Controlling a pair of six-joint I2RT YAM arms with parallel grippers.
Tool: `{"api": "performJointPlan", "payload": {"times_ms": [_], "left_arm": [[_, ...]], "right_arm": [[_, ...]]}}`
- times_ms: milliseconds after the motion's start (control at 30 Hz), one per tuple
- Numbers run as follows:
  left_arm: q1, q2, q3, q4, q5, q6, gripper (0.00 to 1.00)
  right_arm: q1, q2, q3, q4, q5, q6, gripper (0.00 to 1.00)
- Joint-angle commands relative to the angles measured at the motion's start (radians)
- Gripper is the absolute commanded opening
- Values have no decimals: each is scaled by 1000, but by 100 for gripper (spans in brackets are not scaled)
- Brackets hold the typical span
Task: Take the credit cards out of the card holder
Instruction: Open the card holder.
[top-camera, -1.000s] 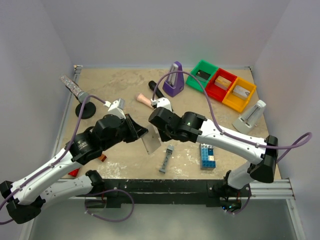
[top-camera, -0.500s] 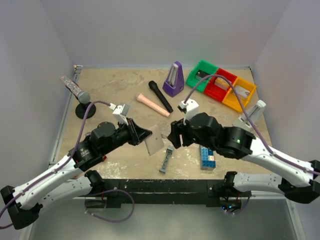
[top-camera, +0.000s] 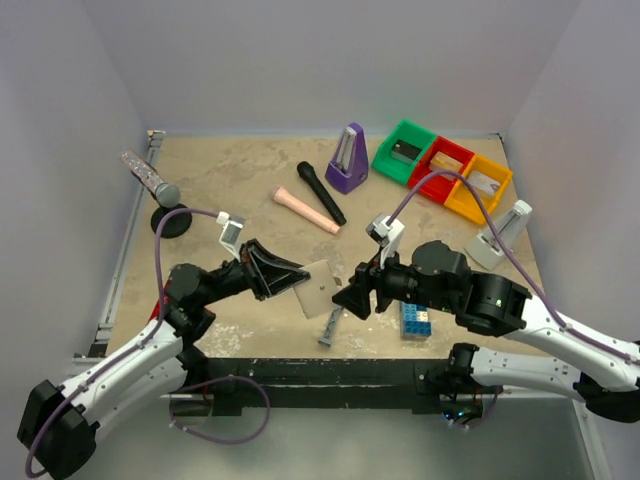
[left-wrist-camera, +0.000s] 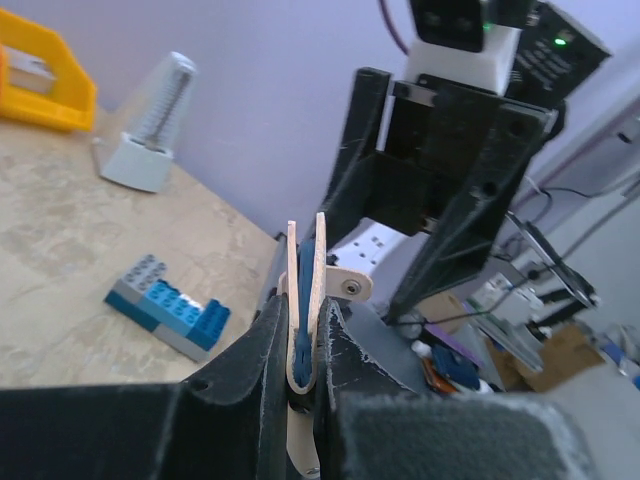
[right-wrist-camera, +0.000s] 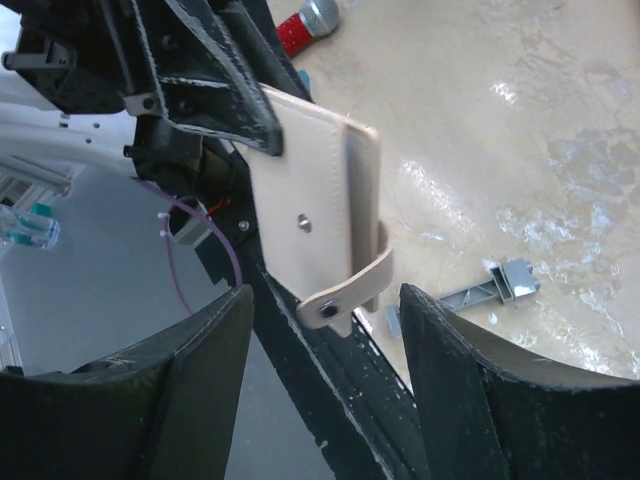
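Top external: your left gripper (top-camera: 295, 276) is clamped on the card holder (top-camera: 318, 287), held above the table (top-camera: 230, 190).
Right gripper (top-camera: 346, 299): jaws wide, holding nothing, just beside the holder's free edge.
Strap (right-wrist-camera: 345, 290): unsnapped, hanging loose.
Credit cards: can't tell.

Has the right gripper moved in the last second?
Yes. The right gripper pulled back from the card holder to beside the narrow grey bar.

Left end effector (left-wrist-camera: 303, 335) hides the card holder's (left-wrist-camera: 305, 260) left edge.
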Motion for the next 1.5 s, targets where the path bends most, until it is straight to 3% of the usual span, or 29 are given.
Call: {"api": "performJointPlan", "payload": {"times_ms": [0, 133, 433, 800, 1467], "left_arm": [[18, 109, -6, 483, 258, -181, 0], [36, 195, -13, 705, 312, -288, 0], [47, 291, 21, 906, 369, -409, 0], [46, 281, 58, 904, 386, -416, 0], [47, 226, 76, 903, 378, -432, 0]], "right_arm": [[-5, -8, 7, 14, 23, -2, 61], [-12, -44, -15, 9, 72, -4, 57], [-41, -120, -67, 57, -15, 10, 52], [-41, -167, -82, 189, -150, 82, 63], [-41, -37, -27, 207, -225, 105, 61]]}}
